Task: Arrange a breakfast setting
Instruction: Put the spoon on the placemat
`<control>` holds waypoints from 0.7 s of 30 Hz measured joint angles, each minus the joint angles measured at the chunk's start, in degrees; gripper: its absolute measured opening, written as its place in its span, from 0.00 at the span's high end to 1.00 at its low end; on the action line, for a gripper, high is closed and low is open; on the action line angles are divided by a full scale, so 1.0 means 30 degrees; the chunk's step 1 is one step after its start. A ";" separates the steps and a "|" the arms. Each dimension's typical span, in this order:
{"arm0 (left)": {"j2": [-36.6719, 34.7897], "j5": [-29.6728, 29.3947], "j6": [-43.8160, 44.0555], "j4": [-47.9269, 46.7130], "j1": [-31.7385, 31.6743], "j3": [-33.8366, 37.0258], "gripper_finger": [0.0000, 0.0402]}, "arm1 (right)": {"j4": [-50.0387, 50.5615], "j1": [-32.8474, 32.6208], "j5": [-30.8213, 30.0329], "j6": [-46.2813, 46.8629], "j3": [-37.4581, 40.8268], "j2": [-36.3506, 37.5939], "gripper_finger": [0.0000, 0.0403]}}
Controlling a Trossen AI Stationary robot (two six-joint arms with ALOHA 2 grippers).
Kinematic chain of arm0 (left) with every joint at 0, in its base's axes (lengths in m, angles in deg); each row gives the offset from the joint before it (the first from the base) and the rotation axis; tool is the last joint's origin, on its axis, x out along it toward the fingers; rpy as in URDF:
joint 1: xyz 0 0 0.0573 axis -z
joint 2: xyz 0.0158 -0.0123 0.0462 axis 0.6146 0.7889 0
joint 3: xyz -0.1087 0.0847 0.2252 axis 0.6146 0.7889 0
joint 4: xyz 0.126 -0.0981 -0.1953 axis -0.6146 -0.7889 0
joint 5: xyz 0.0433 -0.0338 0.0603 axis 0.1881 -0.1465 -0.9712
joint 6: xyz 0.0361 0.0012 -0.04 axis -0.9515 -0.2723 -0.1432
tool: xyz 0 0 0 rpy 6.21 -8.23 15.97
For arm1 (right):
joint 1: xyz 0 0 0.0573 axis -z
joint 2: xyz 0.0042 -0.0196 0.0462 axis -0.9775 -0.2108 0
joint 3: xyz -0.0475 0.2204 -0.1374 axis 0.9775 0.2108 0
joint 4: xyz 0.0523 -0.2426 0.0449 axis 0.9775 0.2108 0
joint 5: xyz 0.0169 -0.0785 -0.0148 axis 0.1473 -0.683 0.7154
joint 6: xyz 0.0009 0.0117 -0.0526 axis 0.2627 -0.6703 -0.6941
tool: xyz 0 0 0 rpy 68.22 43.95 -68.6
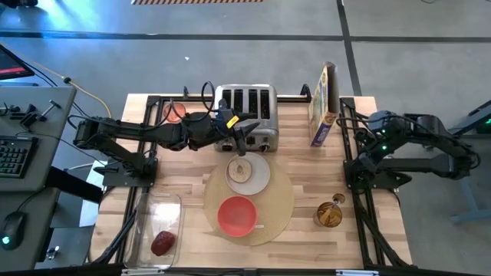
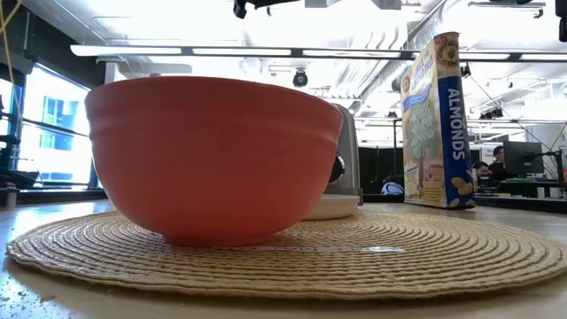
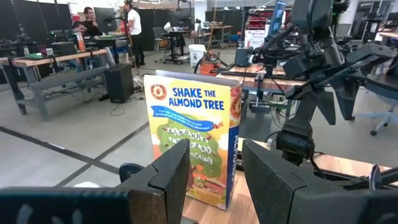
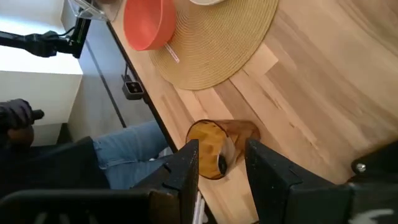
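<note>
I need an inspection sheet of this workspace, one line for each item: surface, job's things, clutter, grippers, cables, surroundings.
Surface: wooden table, bare wood around the items.
Job's things: red bowl and small white plate on the round tan placemat; round toast slice on the plate; dark red fruit inside the clear tub.
Clutter: silver toaster, almond cereal box, amber glass standing upright.
Grippers: left gripper above the front of the toaster, fingers open; right gripper moving at the right edge, fingers open.
Cables: black cable looped on the left arm.
Surroundings: people at far benches; a person's jeans beside the table.
</note>
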 joint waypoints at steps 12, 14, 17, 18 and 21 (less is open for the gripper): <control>0.0000 0.0025 0.0010 0.0022 -0.0372 0.0000 0.66 | -0.7453 -0.0508 0.0150 -0.0910 0.0007 -0.1014 0.73; 0.0000 0.0017 0.0005 0.0022 -0.0372 0.0000 0.66 | -0.9019 -0.1114 0.0154 -0.0904 0.0007 -0.1501 0.73; 0.0000 0.0017 0.0010 0.0022 -0.0372 0.0000 0.66 | -1.1420 -0.2366 0.0089 -0.0904 0.0007 -0.2205 0.73; 0.0000 0.0017 0.0010 0.0022 -0.0372 0.0000 0.66 | -1.2137 -0.2838 -0.0039 -0.0910 0.0007 -0.2448 0.73; 0.0000 0.0017 0.0010 0.0022 -0.0372 0.0000 0.66 | -1.3726 -0.4172 -0.0545 -0.0900 0.0007 -0.3062 0.73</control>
